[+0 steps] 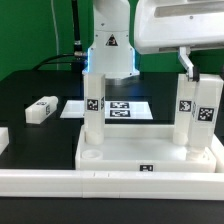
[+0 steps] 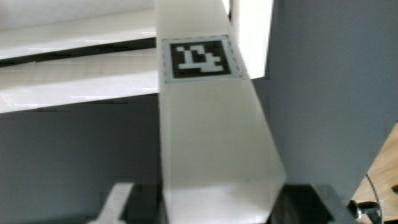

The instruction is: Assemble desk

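In the exterior view, the white plastic rimmed rectangular desk panel (image 1: 135, 152) lies flat on the black tabletop (image 1: 25, 95), across the lower middle and lower right of the frame. Three white square plastic leg blocks stand upright on it. The left leg (image 1: 93, 108) is at the panel's left end, just left of the frame's centre. Another leg (image 1: 207, 115) is near the right edge, and just to the right of it stands the held leg (image 1: 186, 105), whose top meets the gripper (image 1: 186, 68) coming down from the upper right. A fourth, the loose leg (image 1: 42, 108), lies on its side at the left of the frame, well apart from the panel. The marker board (image 1: 120, 107) lies flat behind the panel at centre. In the wrist view, the held leg (image 2: 210, 130) fills the middle of the frame, with its black-and-white tag (image 2: 199, 58) toward the top. The fingers (image 2: 306, 208) sit at the bottom on either side of it, drawn in narrow against its faces, so the leg is gripped. The step in hand looks like seating the third leg in its corner of the panel (whether it is fully home cannot be told from here). The next move would call for finishing that seating squarely and letting go without tipping the neighbouring leg. After that, the loose leg must be fetched for the remaining corner.
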Motion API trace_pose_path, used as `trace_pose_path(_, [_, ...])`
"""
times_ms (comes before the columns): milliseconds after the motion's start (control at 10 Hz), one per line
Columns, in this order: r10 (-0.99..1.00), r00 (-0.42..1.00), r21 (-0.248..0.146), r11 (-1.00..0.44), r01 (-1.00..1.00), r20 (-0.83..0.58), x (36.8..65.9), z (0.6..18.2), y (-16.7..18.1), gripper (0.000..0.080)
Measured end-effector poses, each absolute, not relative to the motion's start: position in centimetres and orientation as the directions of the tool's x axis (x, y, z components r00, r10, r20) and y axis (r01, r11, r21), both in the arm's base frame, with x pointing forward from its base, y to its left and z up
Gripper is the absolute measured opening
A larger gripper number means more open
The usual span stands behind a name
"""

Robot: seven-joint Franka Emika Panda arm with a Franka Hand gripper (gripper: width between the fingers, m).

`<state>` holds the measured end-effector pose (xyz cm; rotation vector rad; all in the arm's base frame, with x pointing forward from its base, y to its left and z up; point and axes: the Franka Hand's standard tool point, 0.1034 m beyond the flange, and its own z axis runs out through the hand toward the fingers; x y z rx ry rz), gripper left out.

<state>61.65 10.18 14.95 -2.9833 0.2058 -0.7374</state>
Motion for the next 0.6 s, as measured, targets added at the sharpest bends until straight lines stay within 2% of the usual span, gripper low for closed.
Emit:
trace_pose_path(400, [-0.132,0.884,-0.08,-0.991,-0.108,0.448,61.1,13.5,10.5,0.0287])
trace_pose_path(600, [-0.128,0.874,-0.077,-0.992,-0.104,0.469,61.4,13.5,10.7,0.0287])
